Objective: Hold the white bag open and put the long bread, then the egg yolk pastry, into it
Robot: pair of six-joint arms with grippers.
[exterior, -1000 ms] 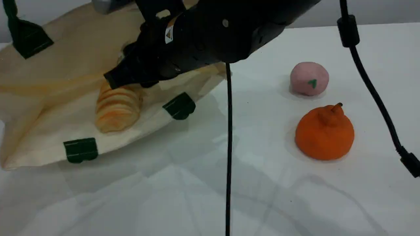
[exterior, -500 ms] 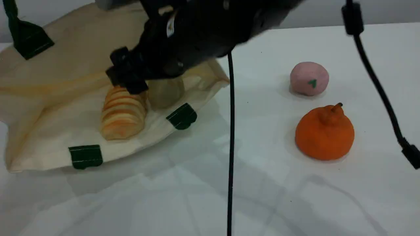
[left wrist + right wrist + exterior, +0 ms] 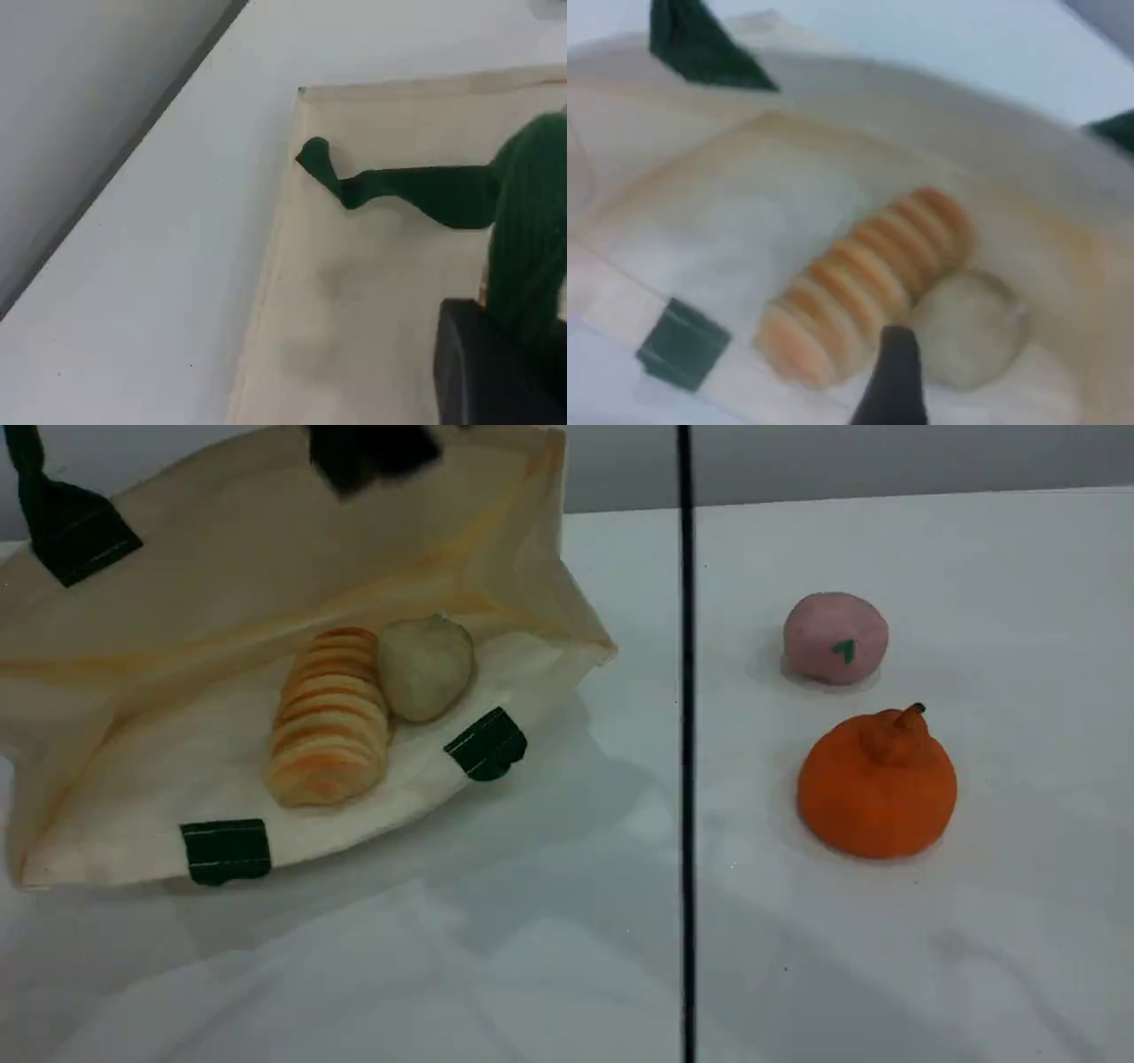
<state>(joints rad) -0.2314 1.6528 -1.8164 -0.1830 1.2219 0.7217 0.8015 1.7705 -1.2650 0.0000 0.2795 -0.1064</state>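
Observation:
The white bag (image 3: 221, 576) lies at the left of the scene view, its mouth held up and open. Inside it the long bread (image 3: 328, 717) lies on the lower panel, with the egg yolk pastry (image 3: 425, 666) touching its right side. My right gripper (image 3: 372, 452) is a dark blur above the bag's upper edge, open and empty. In the right wrist view its fingertip (image 3: 895, 381) hangs over the bread (image 3: 868, 292) and the pastry (image 3: 970, 328). My left gripper (image 3: 496, 372) is shut on the bag's green handle (image 3: 416, 190).
A pink ball with a green mark (image 3: 834, 638) and an orange stemmed fruit (image 3: 877, 784) sit on the white table to the right. A black cable (image 3: 687, 779) hangs straight down the middle of the scene view. Green patches (image 3: 485, 744) mark the bag's lower edge.
My right gripper opened, left the pastry beside the bread, and rose out of the bag toward the top edge. The bag's upper panel stands about as high as before. The cable swung right.

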